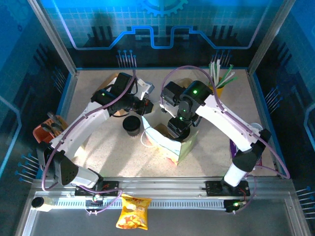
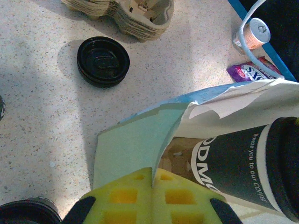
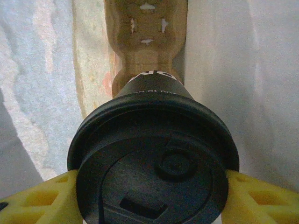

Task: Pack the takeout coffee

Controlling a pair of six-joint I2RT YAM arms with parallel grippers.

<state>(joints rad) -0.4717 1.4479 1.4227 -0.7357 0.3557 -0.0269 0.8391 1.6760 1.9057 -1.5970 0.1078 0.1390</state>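
The takeout coffee (image 3: 154, 163), a dark printed cup (image 2: 238, 163) with a round black lid, hangs inside the open paper bag (image 1: 173, 146). My right gripper (image 3: 152, 186) is shut on it, one yellow finger (image 3: 42, 200) on each side just under the lid, and reaches down into the bag's mouth (image 1: 178, 129). Below the cup, a brown cardboard cup carrier (image 3: 147, 42) lies in the bag. My left gripper (image 2: 153, 179) is shut on the bag's light green edge (image 2: 135, 144), holding it out to the left (image 1: 146, 107).
A stack of black lids (image 2: 103, 60) and a stack of cardboard carriers (image 2: 135, 14) sit on the table beyond the bag. A can (image 2: 256, 32) and a purple packet (image 2: 252, 72) lie near the blue border. A dark cup (image 1: 132, 124) stands left of the bag. A chips bag (image 1: 134, 211) rests on the front rail.
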